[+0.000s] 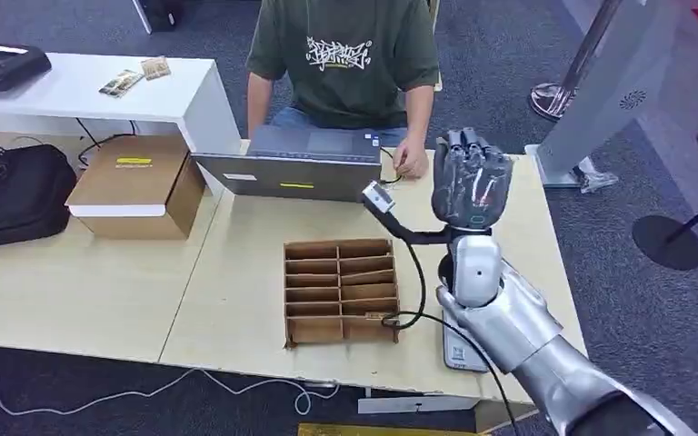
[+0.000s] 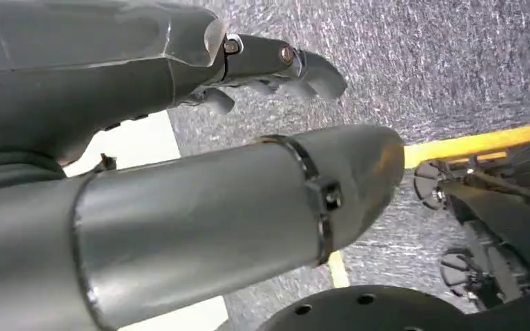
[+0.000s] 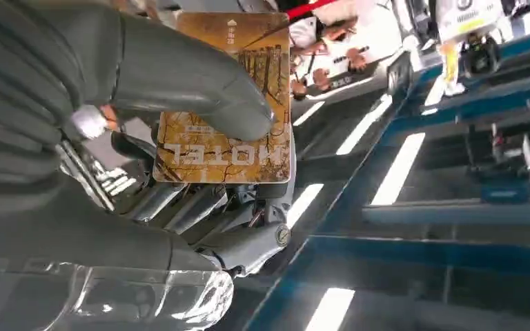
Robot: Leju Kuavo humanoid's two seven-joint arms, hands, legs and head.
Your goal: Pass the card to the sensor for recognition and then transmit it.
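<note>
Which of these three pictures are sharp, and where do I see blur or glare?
Head view: evenly lit, sharp. Left wrist view: the grey left hand and dark carpet are fairly sharp. Right wrist view: the brown-gold hotel card under the right hand is readable, background smeared, white glare stripes.
</note>
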